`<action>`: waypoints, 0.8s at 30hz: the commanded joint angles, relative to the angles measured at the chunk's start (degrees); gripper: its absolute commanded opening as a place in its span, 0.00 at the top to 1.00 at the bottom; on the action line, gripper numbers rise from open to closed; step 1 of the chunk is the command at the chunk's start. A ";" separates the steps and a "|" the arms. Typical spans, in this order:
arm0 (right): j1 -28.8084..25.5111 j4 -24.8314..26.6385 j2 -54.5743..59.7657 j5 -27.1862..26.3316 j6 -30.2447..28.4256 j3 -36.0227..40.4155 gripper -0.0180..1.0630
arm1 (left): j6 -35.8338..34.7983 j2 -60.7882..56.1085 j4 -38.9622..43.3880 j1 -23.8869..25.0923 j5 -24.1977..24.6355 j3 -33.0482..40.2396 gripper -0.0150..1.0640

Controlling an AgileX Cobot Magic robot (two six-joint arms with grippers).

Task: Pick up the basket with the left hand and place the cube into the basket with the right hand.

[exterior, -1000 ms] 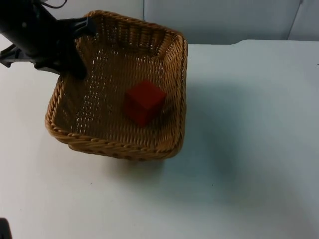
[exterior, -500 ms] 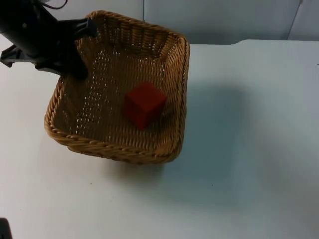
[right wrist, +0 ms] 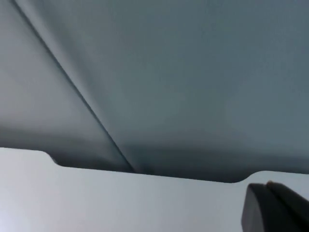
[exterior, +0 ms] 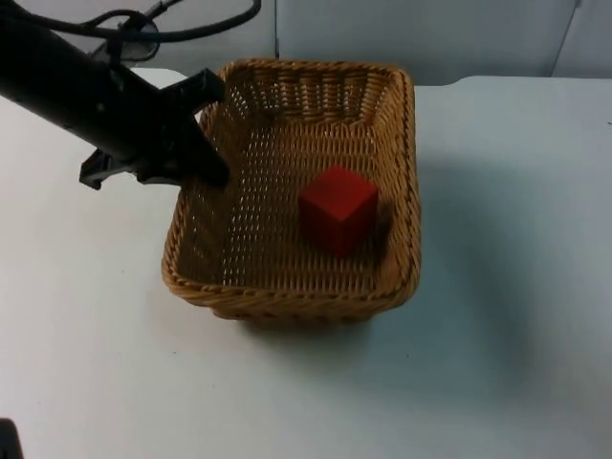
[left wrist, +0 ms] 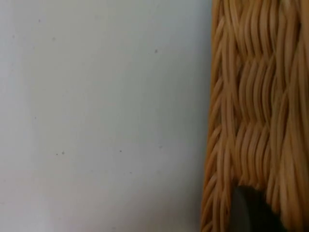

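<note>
White table (exterior: pixel 497 316), grey wall (exterior: pixel 421 38) behind it. Left gripper (exterior: pixel 212 129) is clamped on the basket (exterior: pixel 287 301) at its left rim, near the back-left corner: one finger inside against the wall, the other outside along the rim. Left arm comes in from the upper left across the table. Left wrist view: wicker wall (left wrist: pixel 260 111) upright right next to the black fingertip (left wrist: pixel 251 212), which sits against the weave, bare table beside it. Basket is rectangular, tan wicker, open top, long axis running front to back, a soft shadow on the table under its front edge and to its right; can't tell whether it's lifted or resting. Inside it: one red cube (exterior: pixel 338 207), on the basket floor, right of centre, close to the right wall, turned so one corner points toward the front. Cube is apart from the left gripper, with bare wicker floor between them. Right wrist view looks at the wall and the table's back edge, with a black fingertip (right wrist: pixel 277 208) in it; can't tell whether that gripper is open or closed.
</note>
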 commanded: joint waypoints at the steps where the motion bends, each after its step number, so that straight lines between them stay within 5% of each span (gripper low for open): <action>1: 0.59 0.39 -0.60 -0.15 -0.58 -0.49 0.99 | 0.43 1.11 -2.52 -0.29 1.65 -0.08 0.88; 10: 1.31 0.15 -0.60 -0.15 -0.70 -0.49 0.99 | 6.73 4.25 -1.98 -0.29 -0.24 -0.08 0.36; 17: 1.31 -0.53 -0.60 -0.15 -0.70 -0.49 0.99 | 8.59 4.25 5.03 -0.29 -4.53 -2.06 0.34; 21: 1.31 -2.34 -0.60 -0.15 -0.70 -0.49 0.99 | 2.18 3.45 14.33 -0.17 -4.42 -8.32 0.35; 24: 1.31 -3.64 -0.73 -0.15 -0.70 -0.49 0.99 | -5.53 1.32 22.68 -0.17 -3.17 -15.04 0.50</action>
